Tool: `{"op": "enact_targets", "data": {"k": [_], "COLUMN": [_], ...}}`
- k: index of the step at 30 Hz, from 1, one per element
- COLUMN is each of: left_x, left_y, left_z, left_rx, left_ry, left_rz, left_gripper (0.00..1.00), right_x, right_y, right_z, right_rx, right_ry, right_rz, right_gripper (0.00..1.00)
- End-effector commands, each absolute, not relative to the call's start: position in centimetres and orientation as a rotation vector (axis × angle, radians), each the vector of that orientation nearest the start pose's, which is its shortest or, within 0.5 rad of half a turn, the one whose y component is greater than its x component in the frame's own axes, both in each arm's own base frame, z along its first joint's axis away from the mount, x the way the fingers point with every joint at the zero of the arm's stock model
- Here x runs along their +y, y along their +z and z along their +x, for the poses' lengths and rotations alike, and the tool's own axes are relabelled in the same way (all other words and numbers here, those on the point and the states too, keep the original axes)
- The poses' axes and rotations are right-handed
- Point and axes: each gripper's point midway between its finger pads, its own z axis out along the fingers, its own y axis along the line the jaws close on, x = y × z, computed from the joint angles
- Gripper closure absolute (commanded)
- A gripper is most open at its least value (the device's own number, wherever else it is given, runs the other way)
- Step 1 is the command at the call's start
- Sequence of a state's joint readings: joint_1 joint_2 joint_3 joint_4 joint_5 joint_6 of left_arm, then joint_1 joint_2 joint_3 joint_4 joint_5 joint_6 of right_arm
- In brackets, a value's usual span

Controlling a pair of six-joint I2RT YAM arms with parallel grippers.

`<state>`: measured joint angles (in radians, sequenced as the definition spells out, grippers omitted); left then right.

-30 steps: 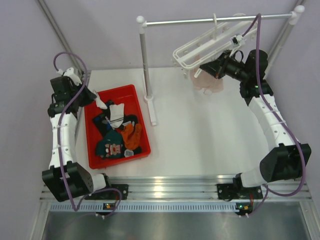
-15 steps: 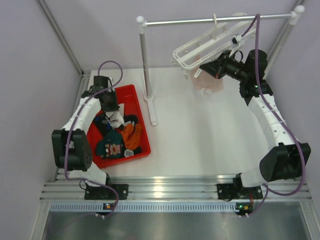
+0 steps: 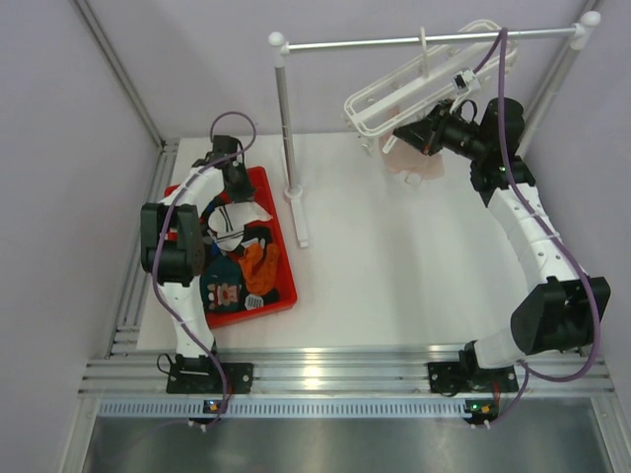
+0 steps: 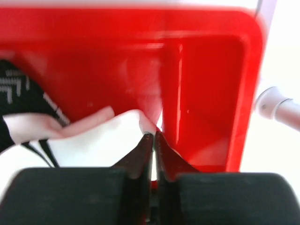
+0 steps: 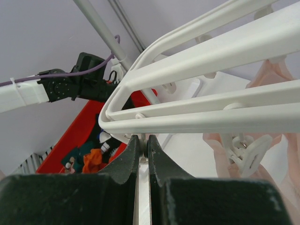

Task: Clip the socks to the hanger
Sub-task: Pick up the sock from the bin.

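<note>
Showing left gripper [image 4: 151, 138] pinched shut on white sock [image 4: 93, 138] at red tray's [image 4: 211, 70] far end; hanger [image 5: 234, 47], tilted, lies far right, apparently clamped by right gripper [image 5: 143, 139].

I see pale lilac walls [image 3: 59, 99] from 9 round to 3 o'clock, a white table [image 3: 394, 266] at centre, a metal rail [image 3: 394, 40] at 12, and what looks like aluminium framing [image 3: 335, 370] at 6.

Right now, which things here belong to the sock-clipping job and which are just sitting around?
Job: socks, white sock pinched by the left tool, hanger gripped by the right tool.
Just there: red bin, metal rail, pale pink cloth under the hanger.
</note>
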<state>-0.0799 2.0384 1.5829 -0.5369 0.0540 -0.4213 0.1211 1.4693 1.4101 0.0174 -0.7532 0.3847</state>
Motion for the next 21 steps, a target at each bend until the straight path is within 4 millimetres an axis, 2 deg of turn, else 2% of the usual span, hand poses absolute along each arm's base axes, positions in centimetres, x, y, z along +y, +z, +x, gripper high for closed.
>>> {"op": "enact_targets", "data": {"k": [1,2,3,4,5,7,8,9,10,11,13,14,17,21], "left_x": [-6.6,-6.3,-6.0,-5.9,-5.8,-6.0,-5.9,-6.6,-6.9,-6.3,-7.5,-7.4,-7.4,-8.0], "left_y": [9.7,9.8,9.9,10.3,10.3,11.7,11.3,12.4,12.5,12.2,13.3,12.9,12.3,11.4], "left_z": [52.5,52.6,52.6,52.7,52.4,52.0,51.3,50.7,50.2,49.4,48.4,48.1,48.0,48.3], "left_rx": [2.384,2.373,2.366,2.352,2.363,2.344,2.362,2.351,2.352,2.355,2.296,2.279,2.264,2.244], "left_ry": [-0.299,-0.295,-0.306,-0.311,-0.303,-0.315,-0.301,-0.358,-0.383,-0.384,-0.480,-0.459,-0.438,-0.470], "left_rz": [-0.461,-0.473,-0.479,-0.464,-0.405,-0.313,-0.198,-0.106,-0.028,0.101,0.277,0.376,0.496,0.554], "left_gripper": [0.84,0.73,0.53,0.48,0.47,0.45,0.43,0.42,0.42,0.42,0.42,0.42,0.42,0.44], "right_x": [18.0,18.1,18.0,17.9,18.0,18.0,18.0,18.0,18.0,18.1,18.0,18.1,18.0,17.9], "right_y": [38.1,38.2,38.3,38.4,38.6,38.7,38.8,38.8,38.7,38.7,38.7,38.7,38.6,38.6], "right_z": [41.7,41.7,41.7,41.7,41.7,41.6,41.5,41.5,41.5,41.4,41.4,41.3,41.3,41.4], "right_rx": [1.639,1.637,1.636,1.635,1.629,1.626,1.627,1.626,1.627,1.626,1.629,1.627,1.626,1.625], "right_ry": [0.973,0.976,0.975,0.974,0.972,0.971,0.973,0.975,0.975,0.977,0.978,0.977,0.970,0.961], "right_rz": [-0.395,-0.395,-0.393,-0.392,-0.397,-0.398,-0.399,-0.399,-0.399,-0.402,-0.401,-0.407,-0.411,-0.413], "right_gripper": [1.00,1.00,1.00,1.00,1.00,1.00,1.00,1.00,1.00,1.00,1.00,1.00,1.00,1.00]}}
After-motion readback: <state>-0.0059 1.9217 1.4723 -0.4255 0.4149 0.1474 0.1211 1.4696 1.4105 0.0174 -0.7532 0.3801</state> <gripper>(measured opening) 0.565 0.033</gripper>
